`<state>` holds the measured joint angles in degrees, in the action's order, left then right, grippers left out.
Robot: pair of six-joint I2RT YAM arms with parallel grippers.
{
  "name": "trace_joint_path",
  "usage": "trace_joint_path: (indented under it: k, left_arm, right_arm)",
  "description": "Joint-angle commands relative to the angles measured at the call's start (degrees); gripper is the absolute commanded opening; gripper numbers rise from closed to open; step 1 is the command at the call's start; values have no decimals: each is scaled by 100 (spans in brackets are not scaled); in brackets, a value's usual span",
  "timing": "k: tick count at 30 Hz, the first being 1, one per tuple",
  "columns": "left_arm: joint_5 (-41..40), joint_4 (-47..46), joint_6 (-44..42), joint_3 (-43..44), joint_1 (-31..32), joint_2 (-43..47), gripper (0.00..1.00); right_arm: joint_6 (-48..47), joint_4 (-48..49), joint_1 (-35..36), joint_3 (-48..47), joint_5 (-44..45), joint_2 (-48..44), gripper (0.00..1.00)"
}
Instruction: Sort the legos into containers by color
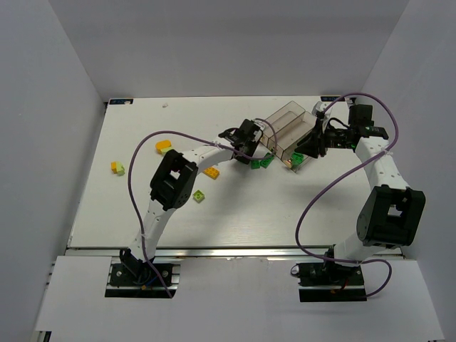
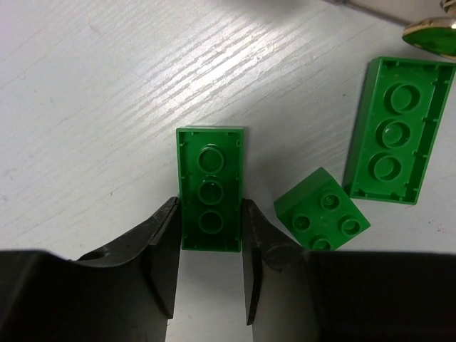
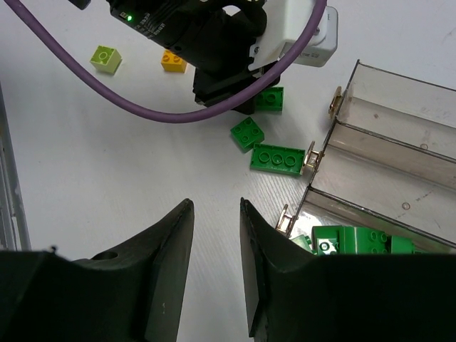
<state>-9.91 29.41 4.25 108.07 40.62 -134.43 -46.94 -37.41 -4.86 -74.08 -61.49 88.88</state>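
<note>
Orange-yellow brick [image 1: 113, 166] touching pale lime brick [image 1: 120, 169], far left of white worktop [image 1: 142, 214], top view. Second orange-yellow brick [image 1: 163, 147] further in, toward the back. Lone lime brick [image 1: 199, 196] near mid-worktop, just beside left arm's elbow. Third orange-yellow brick [image 1: 211, 172] behind it, close to the forearm.

Left fingers [image 2: 165, 242]: clenched on long dk green brick [image 2: 210, 189]. Brick lies underside up, flat on worktop, w/ one pad against each long side at its near end; far end sticks out past the tips.

Right of that, left wrist view: small square dk green brick [image 2: 322, 210], studs up, turned at an angle, just beside the right-hand finger. Then second long dk green brick [image 2: 399, 132], underside up, touching the square one. Brass-coloured clasp [image 2: 431, 35] at top right corner of the view.

Three clear smoky bins [image 1: 288, 125], joined side by side, right of centre toward back of worktop. In right wrist view the nearest compartment holds stored dk green bricks [image 3: 353, 239]; count unclear, partly cut off by the finger.

Right fingers [image 3: 171, 249]: released, small gap, nothing btwn them. Over bare worktop, just beside nearest bin's corner. Purple cable [image 3: 142, 107] crosses upper part of right wrist view.
</note>
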Motion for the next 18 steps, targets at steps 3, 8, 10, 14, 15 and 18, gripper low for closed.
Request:
trace_joint_path:
  k: [3,8,10,14,15,18]
  left_arm:
    - [-116,-399,304,-514,-2,461,36]
    - [-257,-840,524,-1278,-2,1093,30]
    - [-274,-945,681,-1463,-10,1445,27]
    - [14,-1428,1077,-2157,-2,2209,25]
    - [120,-1708,1234,-2324,-2,2367,25]
    - [602,-2226,1586,-2878,-2,2860,24]
  right_arm:
    - [18,93,-32,-1,-82,6,38]
    - [53,76,-32,-18,14,-20,37]
    - [71,85,-32,-18,58,-46,36]
    - [184,128,-32,-1,164,-116,27]
    - [255,233,-32,8,225,-134,22]
    - [545,461,-41,78,331,-187,7]
